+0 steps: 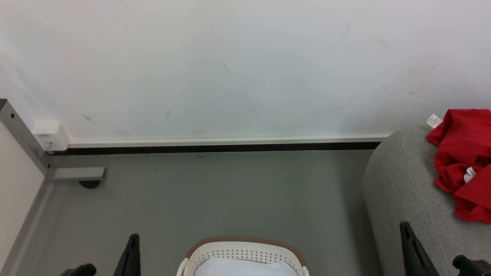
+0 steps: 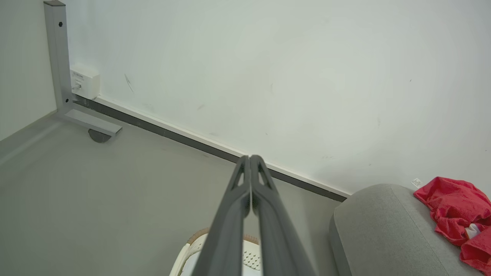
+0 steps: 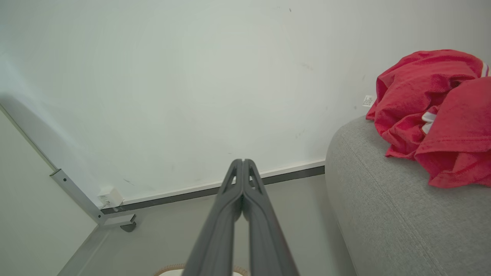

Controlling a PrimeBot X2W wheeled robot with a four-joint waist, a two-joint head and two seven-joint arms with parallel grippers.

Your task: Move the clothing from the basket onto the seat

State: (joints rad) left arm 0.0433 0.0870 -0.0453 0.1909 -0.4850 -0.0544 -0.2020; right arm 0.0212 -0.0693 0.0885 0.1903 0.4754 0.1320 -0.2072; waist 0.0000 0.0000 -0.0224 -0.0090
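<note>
- the clothing [image 1: 466, 161] lay as a crumpled red heap on top of the seat [image 1: 402, 184], a little back from the seat's rounded end and on the side close to the wall [image 1: 230, 69]. the right border of the head view cut the heap.
- a small white label [image 1: 434, 120] stuck out from the far edge of the heap toward the wall, and a bit of white fabric showed between the red folds.
- the basket [image 1: 245, 251] stood on the grey floor [image 1: 230, 191], apart from the end of the seat, with a strip of bare floor between them. its brown rim and perforated wall were seen at the lower border of the head view.
- a plain white sheet [image 1: 245, 267] lay inside the basket.
- the left gripper [image 2: 250, 158] had its fingers together, the tips touching, and it was empty. in the left wrist view the fingers rose over the basket rim and pointed toward the foot of the wall.
- the right gripper [image 3: 242, 160] had its fingers together too, and it was empty. it was held up in the air, seen over the seat in the head view, well apart from the clothing.
- a grey metal post [image 1: 23, 142] with a flat foot stood in the left corner of the floor, with a small white box [image 1: 50, 136] beside it on the wall.
</note>
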